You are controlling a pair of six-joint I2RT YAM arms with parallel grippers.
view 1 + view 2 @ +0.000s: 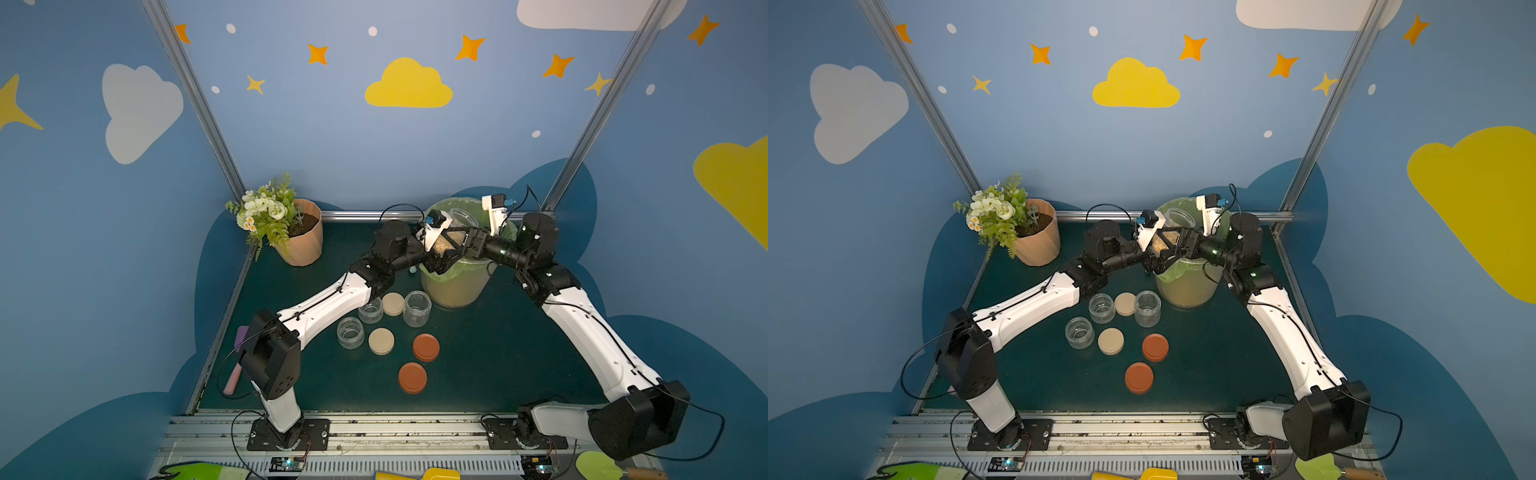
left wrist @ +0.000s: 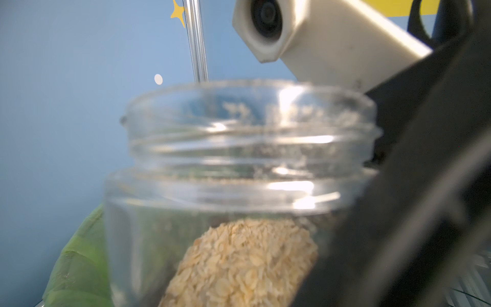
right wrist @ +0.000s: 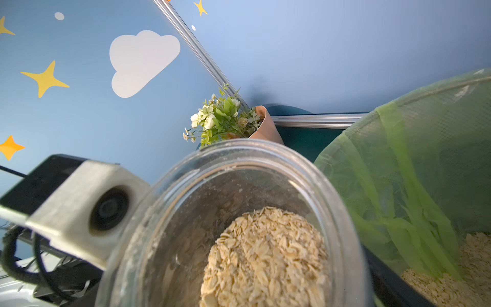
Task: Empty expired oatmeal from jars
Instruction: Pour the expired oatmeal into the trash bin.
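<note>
A clear lidless jar [image 1: 451, 235] [image 1: 1169, 237] hangs tilted over the bin, with oatmeal [image 2: 239, 265] [image 3: 265, 255] heaped against its lower wall. My left gripper [image 1: 442, 255] is shut on the jar from the left. My right gripper [image 1: 462, 242] reaches in from the right with its jaws on either side of the jar. Whether they touch the glass does not show. Three empty jars [image 1: 350, 332] [image 1: 370, 309] [image 1: 417, 307] stand on the mat in front of the bin. More oatmeal [image 3: 473, 265] lies inside the bin's green liner.
The beige bin [image 1: 457, 291] stands at the back, right of centre. Two beige lids [image 1: 393, 303] [image 1: 381, 340] and two rust-red lids [image 1: 426, 347] [image 1: 412, 377] lie near the empty jars. A flowerpot [image 1: 305, 245] stands in the back left corner.
</note>
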